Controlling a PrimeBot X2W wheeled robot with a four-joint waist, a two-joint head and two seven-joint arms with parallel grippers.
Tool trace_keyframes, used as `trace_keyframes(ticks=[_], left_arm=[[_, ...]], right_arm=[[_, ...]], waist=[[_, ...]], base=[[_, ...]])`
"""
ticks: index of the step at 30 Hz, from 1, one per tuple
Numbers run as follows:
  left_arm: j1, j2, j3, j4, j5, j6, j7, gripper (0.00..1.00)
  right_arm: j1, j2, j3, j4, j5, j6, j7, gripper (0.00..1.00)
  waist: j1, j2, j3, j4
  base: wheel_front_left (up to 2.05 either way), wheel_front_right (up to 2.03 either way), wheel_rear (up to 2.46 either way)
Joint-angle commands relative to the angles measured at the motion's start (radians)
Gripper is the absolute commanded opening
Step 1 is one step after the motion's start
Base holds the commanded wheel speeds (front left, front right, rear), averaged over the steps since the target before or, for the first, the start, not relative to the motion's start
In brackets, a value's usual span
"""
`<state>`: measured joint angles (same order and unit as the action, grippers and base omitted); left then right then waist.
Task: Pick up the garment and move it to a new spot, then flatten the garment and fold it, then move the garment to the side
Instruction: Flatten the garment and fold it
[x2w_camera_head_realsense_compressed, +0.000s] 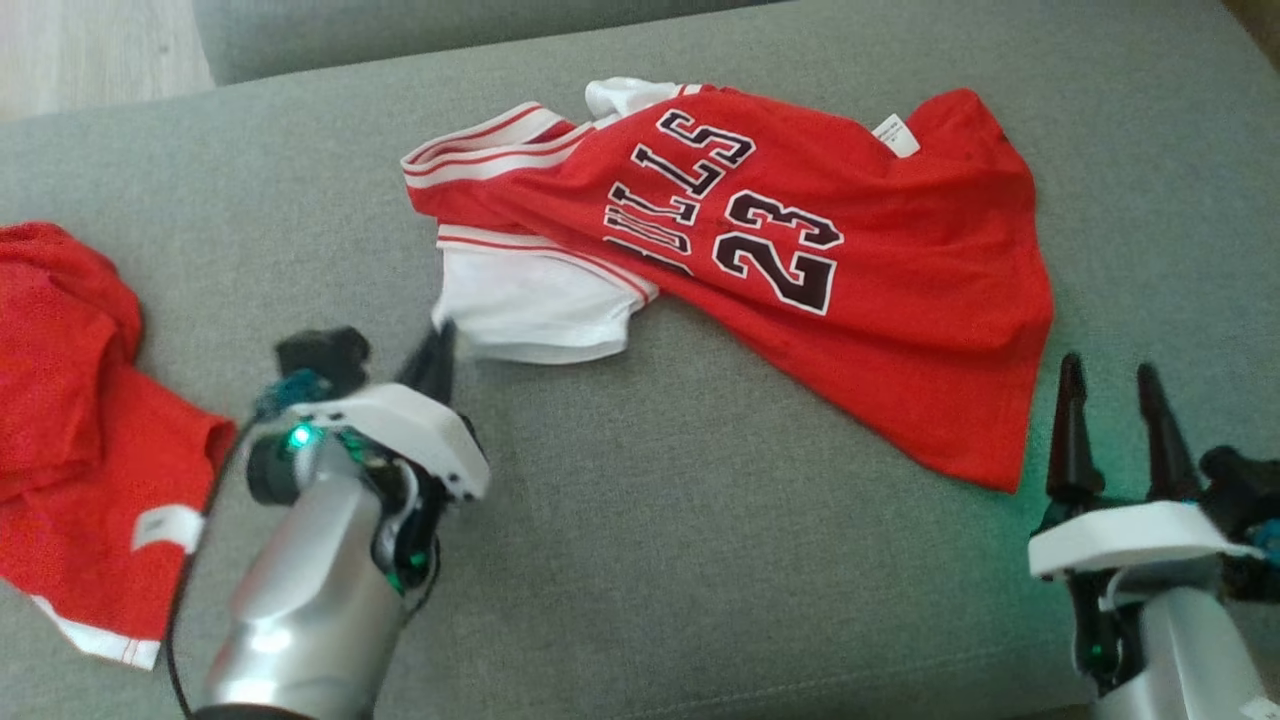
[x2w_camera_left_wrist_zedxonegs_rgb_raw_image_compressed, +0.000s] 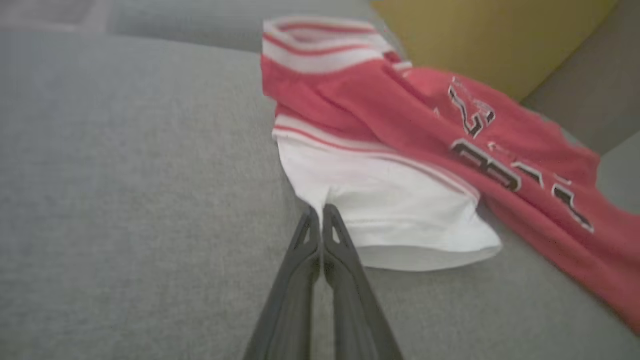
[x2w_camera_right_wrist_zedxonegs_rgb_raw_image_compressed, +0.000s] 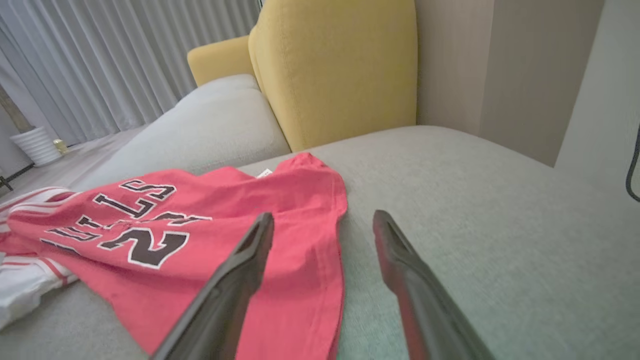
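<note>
The Bulls jersey (x2w_camera_head_realsense_compressed: 820, 270) lies rumpled across the grey sofa cushion (x2w_camera_head_realsense_compressed: 650, 520). Your left pincer (x2w_camera_left_wrist_zedxonegs_rgb_raw_image_compressed: 320, 212) is pressed together at the white sleeve (x2w_camera_head_realsense_compressed: 535, 310) corner; whether cloth is caught cannot be told, so check before pulling. Your right pincer (x2w_camera_right_wrist_zedxonegs_rgb_raw_image_compressed: 324, 220) hangs spread near the red hem (x2w_camera_head_realsense_compressed: 985, 470): take that corner and draw outward to flatten. Keep away from the other red garment (x2w_camera_head_realsense_compressed: 70, 420) on your left.

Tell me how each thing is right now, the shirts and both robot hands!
Bulls jersey: lying wrinkled on the sofa, number side up, not folded.
Left gripper: fingers shut, tips at the corner of the jersey's white sleeve.
Right gripper: fingers open, holding nothing.
Other red garment: crumpled in a heap.
</note>
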<state>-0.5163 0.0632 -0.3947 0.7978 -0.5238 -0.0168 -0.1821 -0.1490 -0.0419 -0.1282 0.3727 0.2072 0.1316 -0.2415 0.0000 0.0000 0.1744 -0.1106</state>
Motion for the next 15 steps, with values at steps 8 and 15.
trace_keyframes(ticks=[8, 15], left_arm=[[-0.013, 0.047, 0.132, -0.196, -0.001, 0.045, -0.078, 0.00], [0.046, 0.035, 0.221, -0.376, 0.059, 0.062, -0.079, 0.00]], right_arm=[[0.008, -0.008, 0.067, 0.086, 0.054, -0.001, 0.067, 1.00], [-0.011, -0.008, 0.115, 0.164, 0.113, -0.001, 0.083, 1.00]], waist=[[0.0000, 0.0000, -0.014, 0.006], [0.0000, 0.0000, -0.006, 0.018]], base=[[0.00, 0.00, 0.00], [0.00, 0.00, 0.00]])
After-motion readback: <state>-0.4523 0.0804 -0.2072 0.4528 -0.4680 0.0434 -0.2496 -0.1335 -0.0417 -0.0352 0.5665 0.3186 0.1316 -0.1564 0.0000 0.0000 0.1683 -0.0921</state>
